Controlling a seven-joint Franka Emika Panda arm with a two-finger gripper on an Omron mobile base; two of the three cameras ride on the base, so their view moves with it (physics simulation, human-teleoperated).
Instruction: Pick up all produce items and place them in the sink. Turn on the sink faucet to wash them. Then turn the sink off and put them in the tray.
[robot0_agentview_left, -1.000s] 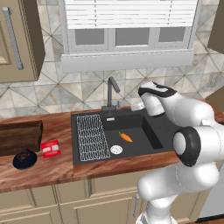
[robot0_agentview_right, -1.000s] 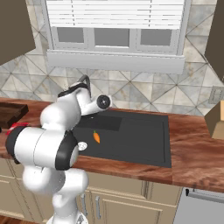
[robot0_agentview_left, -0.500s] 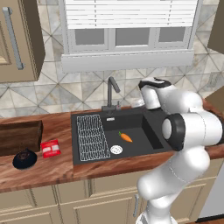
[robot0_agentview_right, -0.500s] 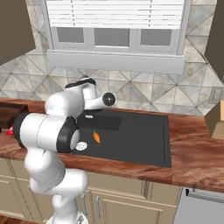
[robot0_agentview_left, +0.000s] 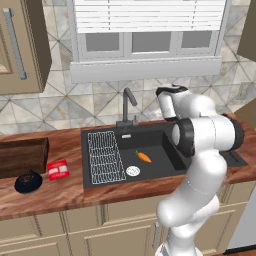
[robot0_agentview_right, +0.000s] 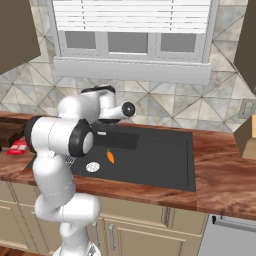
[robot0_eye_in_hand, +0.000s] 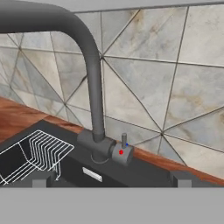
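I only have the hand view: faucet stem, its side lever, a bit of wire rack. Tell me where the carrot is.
Observer: The carrot lies on the sink floor, right of the white wire rack, near the round drain.
Operator: Report the tray.
Observer: The wooden tray sits on the counter far left of the sink, nothing visible inside it.
Operator: Say what lies between tray and sink.
Observer: A flat red packet, on the counter.
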